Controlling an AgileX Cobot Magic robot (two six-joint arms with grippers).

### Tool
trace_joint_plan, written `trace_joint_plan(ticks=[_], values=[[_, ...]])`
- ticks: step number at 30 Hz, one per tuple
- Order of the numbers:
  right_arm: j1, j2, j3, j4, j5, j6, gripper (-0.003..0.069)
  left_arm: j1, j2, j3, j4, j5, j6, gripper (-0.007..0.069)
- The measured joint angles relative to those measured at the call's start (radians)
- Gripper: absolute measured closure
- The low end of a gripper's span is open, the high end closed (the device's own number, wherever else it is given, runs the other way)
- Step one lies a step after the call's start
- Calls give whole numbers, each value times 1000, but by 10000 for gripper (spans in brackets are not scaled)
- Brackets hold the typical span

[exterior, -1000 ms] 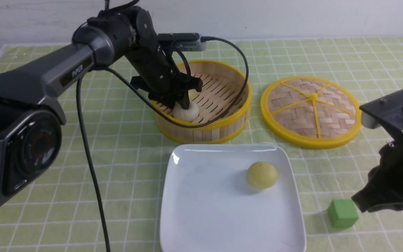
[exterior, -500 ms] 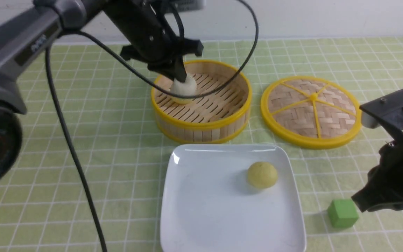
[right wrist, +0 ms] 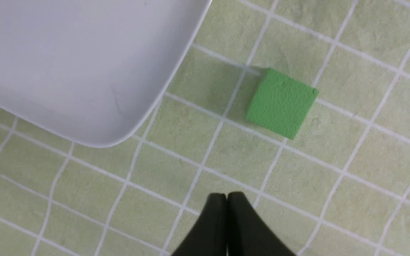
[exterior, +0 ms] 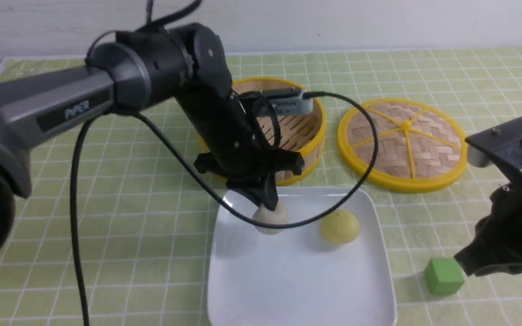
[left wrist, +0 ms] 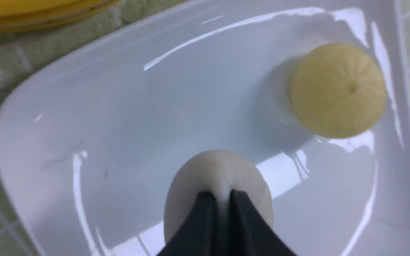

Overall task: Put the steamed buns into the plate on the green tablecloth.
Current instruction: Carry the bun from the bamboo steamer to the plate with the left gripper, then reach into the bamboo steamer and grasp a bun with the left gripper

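Our left hand clamps the greyish-white domed bun near the glossy white square plate's far-left corner; slipping, it could roll off.

The front view looks forward and down from between the arms over the cloth. The left wrist view looks close past its fingers and bun into the plate. The right wrist view, farther up, shares one plate corner and the cube with the front.

Plate is free nearside of yellow bun.
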Motion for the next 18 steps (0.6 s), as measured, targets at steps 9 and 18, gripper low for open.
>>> trace_joint_plan(ticks=[9, 18], values=[[0, 0, 0, 2, 0, 0, 630, -11, 32, -2, 23, -79, -104, 236], [0, 0, 0, 3, -3, -7, 628, -11, 31, -236, 184, -87, -67, 181]])
